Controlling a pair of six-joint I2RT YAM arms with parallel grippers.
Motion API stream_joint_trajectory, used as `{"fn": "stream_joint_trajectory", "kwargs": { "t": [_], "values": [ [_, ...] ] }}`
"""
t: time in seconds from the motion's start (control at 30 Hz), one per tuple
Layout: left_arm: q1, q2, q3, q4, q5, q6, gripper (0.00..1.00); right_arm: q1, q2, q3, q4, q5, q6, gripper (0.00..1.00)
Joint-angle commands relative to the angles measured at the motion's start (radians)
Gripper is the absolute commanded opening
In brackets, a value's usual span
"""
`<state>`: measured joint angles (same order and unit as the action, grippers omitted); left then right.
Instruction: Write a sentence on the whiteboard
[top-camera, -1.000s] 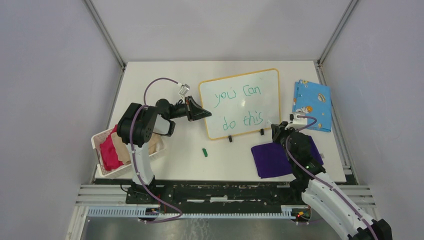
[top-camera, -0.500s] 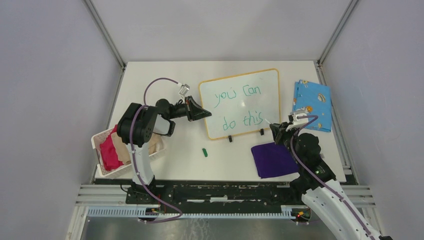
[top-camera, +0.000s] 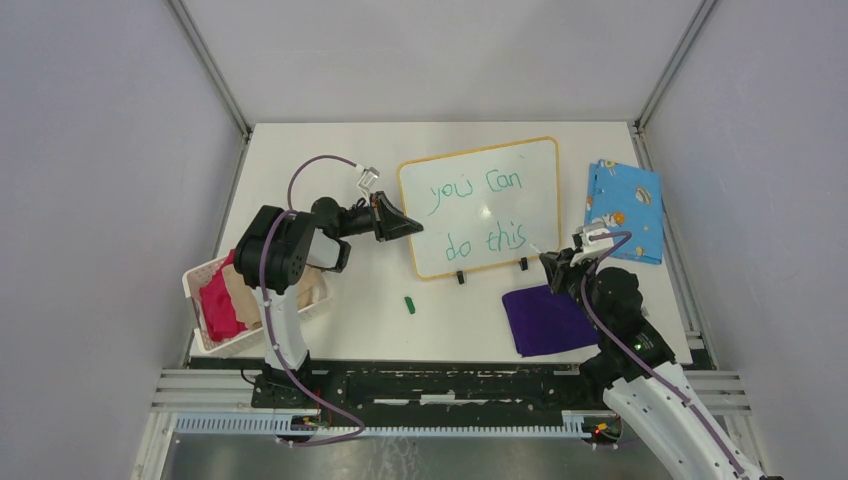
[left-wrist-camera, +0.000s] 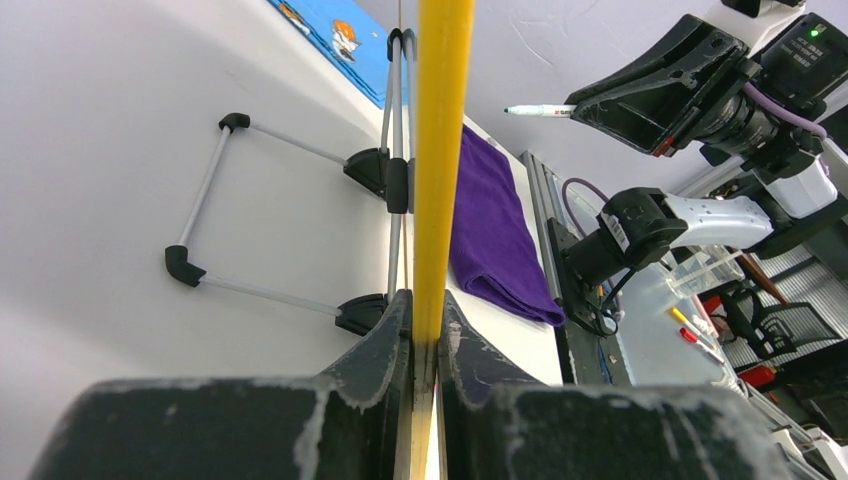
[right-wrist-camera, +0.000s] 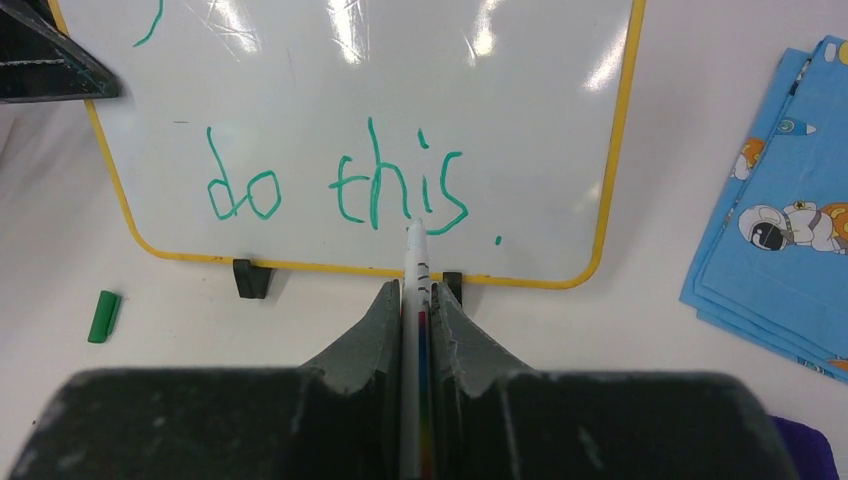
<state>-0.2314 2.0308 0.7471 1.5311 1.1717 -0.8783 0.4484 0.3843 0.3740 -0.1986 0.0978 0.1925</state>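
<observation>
The whiteboard (top-camera: 500, 215) stands tilted on its stand in the middle of the table, with a thin yellow rim (left-wrist-camera: 440, 150). The sentence (top-camera: 478, 212) reads "you can do this" in green, in two lines. The wrist view shows "do this" (right-wrist-camera: 340, 190) with a small dot after it. My left gripper (top-camera: 408, 228) is shut on the board's left edge (left-wrist-camera: 425, 310). My right gripper (top-camera: 548, 262) is shut on a white marker (right-wrist-camera: 415, 262) by the board's lower right corner. The marker tip points at the "s"; I cannot tell whether it touches.
A green marker cap (top-camera: 409, 304) lies on the table in front of the board. A purple cloth (top-camera: 545, 318) lies under the right arm. A blue patterned cloth (top-camera: 625, 210) lies to the board's right. A white basket (top-camera: 195, 282) of red and beige cloths sits at the left edge.
The right arm has shifted a little to the right and back, the marker still pointing at the board's lower right corner. The left gripper keeps its hold unmoved.
</observation>
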Motion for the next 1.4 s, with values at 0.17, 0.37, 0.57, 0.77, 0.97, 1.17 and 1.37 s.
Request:
{"fn": "stream_joint_trajectory", "kwargs": {
  "t": [0.17, 0.37, 0.57, 0.77, 0.97, 1.17, 1.37],
  "values": [
    [-0.009, -0.002, 0.010, 0.093, 0.031, -0.095, 0.18, 0.005, 0.019, 0.078, 0.027, 0.011, -0.013, 0.00],
    [-0.008, -0.015, 0.006, 0.119, 0.028, -0.114, 0.20, 0.006, 0.022, 0.086, 0.019, 0.011, -0.009, 0.00],
    [-0.006, -0.033, 0.000, 0.120, 0.021, -0.121, 0.28, 0.005, 0.021, 0.085, 0.014, 0.012, -0.007, 0.00],
    [-0.002, -0.047, -0.008, 0.144, 0.013, -0.133, 0.59, 0.005, 0.002, 0.089, 0.004, 0.039, -0.008, 0.00],
    [0.005, -0.076, -0.018, 0.159, 0.003, -0.145, 1.00, 0.005, -0.003, 0.094, 0.001, 0.031, -0.008, 0.00],
    [0.046, -0.157, -0.074, 0.110, -0.044, -0.114, 1.00, 0.005, -0.023, 0.116, 0.005, 0.014, -0.008, 0.00],
    [0.193, -0.357, -0.239, 0.056, -0.175, -0.130, 1.00, 0.012, -0.053, 0.108, 0.035, -0.010, -0.008, 0.00]
  ]
}}
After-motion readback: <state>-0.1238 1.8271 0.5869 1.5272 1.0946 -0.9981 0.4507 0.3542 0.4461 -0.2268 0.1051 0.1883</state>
